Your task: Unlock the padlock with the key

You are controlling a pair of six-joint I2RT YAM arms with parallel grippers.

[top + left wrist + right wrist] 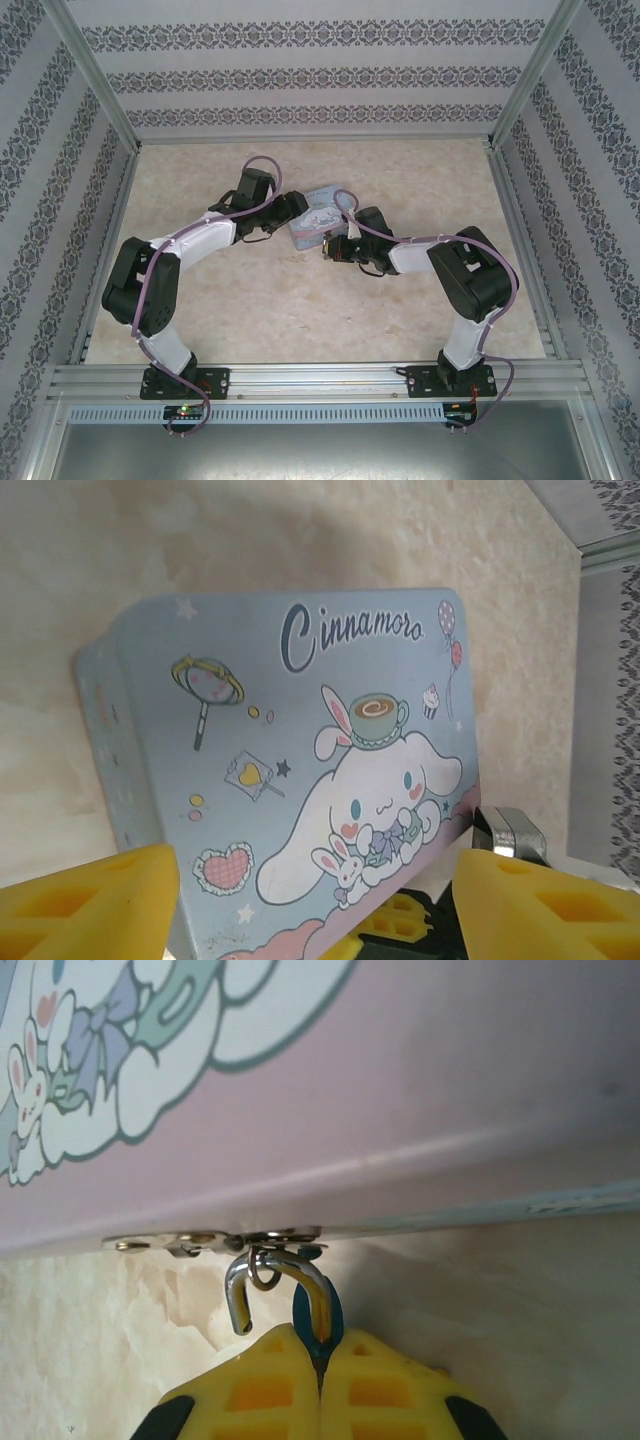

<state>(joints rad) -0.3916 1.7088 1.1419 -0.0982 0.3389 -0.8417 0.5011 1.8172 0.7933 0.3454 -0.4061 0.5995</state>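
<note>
Beige marbled table (300, 320): your right gripper (320, 1360) is clamped on the teal padlock (328, 1318), dead ahead at the hasp (190, 1243) of the Cinnamoroll tin (400, 1110), its shackle (240, 1295) pointing away from you (the left gripper (315, 912), spread apart, faces the tin).

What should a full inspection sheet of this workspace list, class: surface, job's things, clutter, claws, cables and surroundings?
Surface: pale marbled tabletop.
Job's things: teal padlock hangs by its shackle from the hasp of the cartoon tin; one shackle end hangs free.
Clutter: nothing seen.
Claws: right claw is shut on the padlock's body; left claw stands wide, held up off the tin's left side, not touching it.
Cables: purple cables loop along both arms.
Surroundings: patterned walls and metal frame rails.
</note>
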